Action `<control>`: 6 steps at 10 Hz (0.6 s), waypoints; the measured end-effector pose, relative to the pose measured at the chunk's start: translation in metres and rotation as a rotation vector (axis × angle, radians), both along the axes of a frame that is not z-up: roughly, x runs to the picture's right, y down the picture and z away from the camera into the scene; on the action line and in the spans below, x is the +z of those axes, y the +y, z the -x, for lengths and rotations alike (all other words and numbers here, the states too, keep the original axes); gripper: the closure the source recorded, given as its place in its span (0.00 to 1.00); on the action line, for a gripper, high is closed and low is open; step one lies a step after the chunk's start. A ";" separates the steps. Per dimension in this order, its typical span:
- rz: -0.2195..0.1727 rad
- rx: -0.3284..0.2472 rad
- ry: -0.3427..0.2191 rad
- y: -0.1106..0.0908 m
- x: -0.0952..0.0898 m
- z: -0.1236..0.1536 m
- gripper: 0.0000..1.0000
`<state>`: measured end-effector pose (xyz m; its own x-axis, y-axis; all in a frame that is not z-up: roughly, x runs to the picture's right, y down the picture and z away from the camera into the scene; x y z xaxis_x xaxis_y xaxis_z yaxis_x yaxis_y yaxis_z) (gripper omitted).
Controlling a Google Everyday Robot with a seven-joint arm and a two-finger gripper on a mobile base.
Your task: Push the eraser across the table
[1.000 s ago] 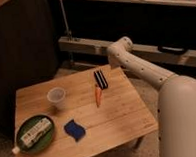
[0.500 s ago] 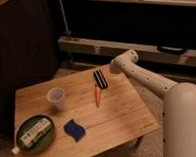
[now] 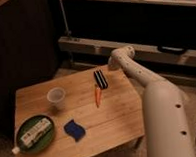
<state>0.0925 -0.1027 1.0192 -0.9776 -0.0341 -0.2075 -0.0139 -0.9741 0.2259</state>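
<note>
End effector hovers near the eraser at the table edge

Clear plastic cup stands upright, left of centre. Orange carrot-shaped thing lies to its right, apart from it. Blue wavy-edged sponge lies flat nearer the camera, between those two. Green plate at near left holds a white bottle on its side, cap end over the rim. My gripper sits beyond the carrot-shaped thing, to the right, before a pale rail.
</note>
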 end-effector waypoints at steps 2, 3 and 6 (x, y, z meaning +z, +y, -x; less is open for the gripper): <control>0.031 0.011 -0.012 0.006 -0.003 -0.006 1.00; 0.031 0.006 -0.014 0.008 -0.005 -0.007 1.00; 0.032 -0.018 -0.020 0.018 -0.010 -0.008 1.00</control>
<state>0.1010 -0.0849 1.0088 -0.9738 -0.0231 -0.2262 -0.0366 -0.9660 0.2561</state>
